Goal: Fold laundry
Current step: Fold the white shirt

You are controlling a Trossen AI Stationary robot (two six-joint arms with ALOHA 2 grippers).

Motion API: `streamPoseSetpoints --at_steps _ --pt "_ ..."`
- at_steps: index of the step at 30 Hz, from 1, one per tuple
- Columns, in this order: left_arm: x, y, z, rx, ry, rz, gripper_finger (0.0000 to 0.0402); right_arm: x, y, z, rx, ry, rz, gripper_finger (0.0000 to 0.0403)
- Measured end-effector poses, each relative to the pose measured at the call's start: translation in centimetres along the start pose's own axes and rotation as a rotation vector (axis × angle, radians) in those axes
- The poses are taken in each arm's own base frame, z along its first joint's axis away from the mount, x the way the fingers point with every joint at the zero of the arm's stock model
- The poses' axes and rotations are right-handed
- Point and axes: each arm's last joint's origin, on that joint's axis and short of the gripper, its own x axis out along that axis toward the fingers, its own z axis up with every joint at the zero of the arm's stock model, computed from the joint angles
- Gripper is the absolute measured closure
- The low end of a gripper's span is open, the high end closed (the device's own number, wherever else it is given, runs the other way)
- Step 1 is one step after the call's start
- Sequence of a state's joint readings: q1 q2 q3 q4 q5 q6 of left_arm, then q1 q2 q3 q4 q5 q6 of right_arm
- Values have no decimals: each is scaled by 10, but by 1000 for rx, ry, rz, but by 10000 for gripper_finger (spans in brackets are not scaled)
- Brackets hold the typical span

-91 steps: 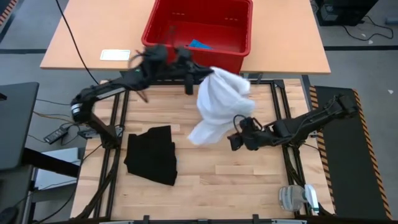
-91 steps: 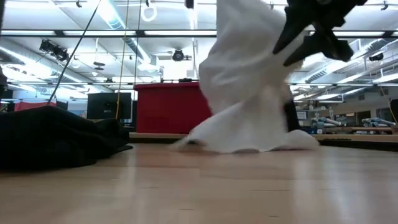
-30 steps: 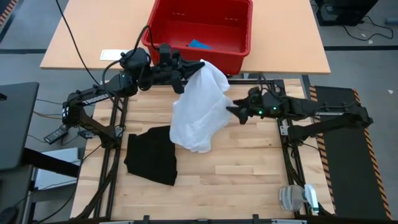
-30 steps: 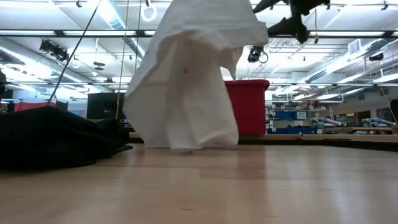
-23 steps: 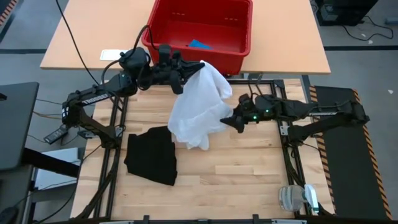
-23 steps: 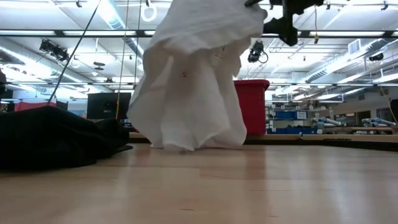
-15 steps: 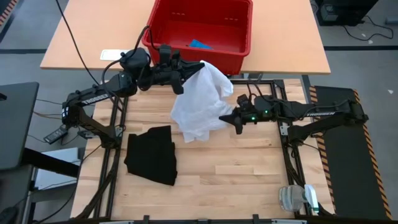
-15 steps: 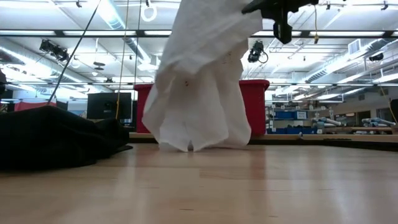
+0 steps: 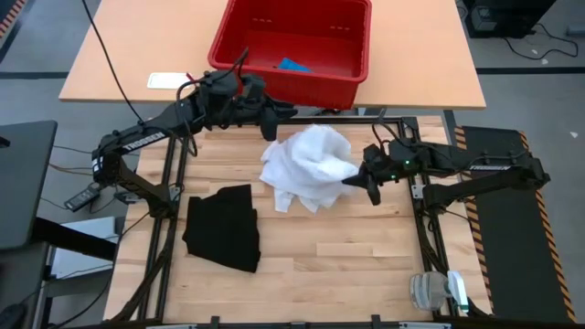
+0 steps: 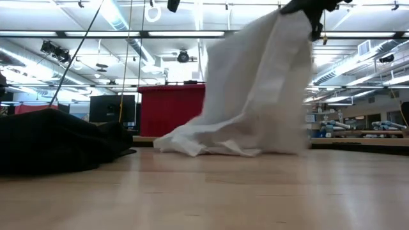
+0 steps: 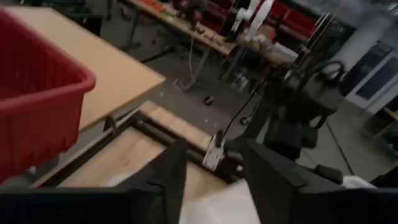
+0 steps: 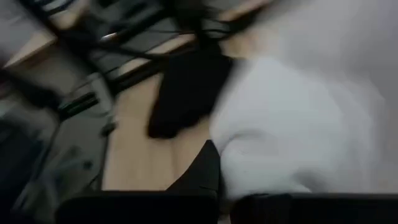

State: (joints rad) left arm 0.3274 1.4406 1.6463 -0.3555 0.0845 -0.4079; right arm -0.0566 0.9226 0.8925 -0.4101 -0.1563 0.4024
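Since a second ago, the white T-shirt (image 9: 307, 166) has dropped from hanging between the two arms to hanging from the right pincer alone, its lower folds on the bench (image 9: 347, 247), and the left pincer (image 9: 285, 111) has let go of it. That pincer now hovers at about 11 o'clock of the shirt, just in front of the red basket (image 9: 356, 73), its fingers (image 11: 163, 180) parted to a middling gap with nothing between them, as the left wrist view shows.

At 3 o'clock of the cloth, the right pincer (image 9: 358, 179) is clamped on the shirt's edge and holds that side raised. From the low view the cloth falls from the pincer, high up at 1 o'clock, in a slope down to the bench surface (image 10: 204, 191), where its lower folds spread toward 9 o'clock. The right wrist view shows white fabric bunched right against its dark fingers (image 12: 199, 180).

A black garment (image 9: 224, 227) lies folded flat at about 8 o'clock of the shirt, apart from it. The small bright blue piece (image 9: 292, 65) sits inside the red basket at 12 o'clock, on the farther table (image 9: 119, 55). A white card (image 9: 169, 80) lies on that table beside the basket.
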Motion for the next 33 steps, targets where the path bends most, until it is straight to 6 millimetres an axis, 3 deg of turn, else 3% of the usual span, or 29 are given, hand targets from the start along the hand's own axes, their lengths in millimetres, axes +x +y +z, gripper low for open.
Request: streamPoseSetpoints --at_steps 5,8,15,21,25,33 --pt "-1 -13 10 48 -110 -118 195 -2 11 10 -103 -54 259 391" --pt "3 -22 12 79 -158 -216 184 -5 13 23 -116 -172 302 391" --pt "42 -30 -21 106 -14 -253 182 -18 -2 53 60 -517 143 390" --pt "63 -31 -37 199 -21 -172 174 -23 -11 60 201 -625 62 390" --pt "68 -36 -44 295 -18 -123 142 -25 -14 63 283 -696 -4 390" --pt "80 -36 -59 451 -9 89 77 -22 -7 66 350 -774 22 390"
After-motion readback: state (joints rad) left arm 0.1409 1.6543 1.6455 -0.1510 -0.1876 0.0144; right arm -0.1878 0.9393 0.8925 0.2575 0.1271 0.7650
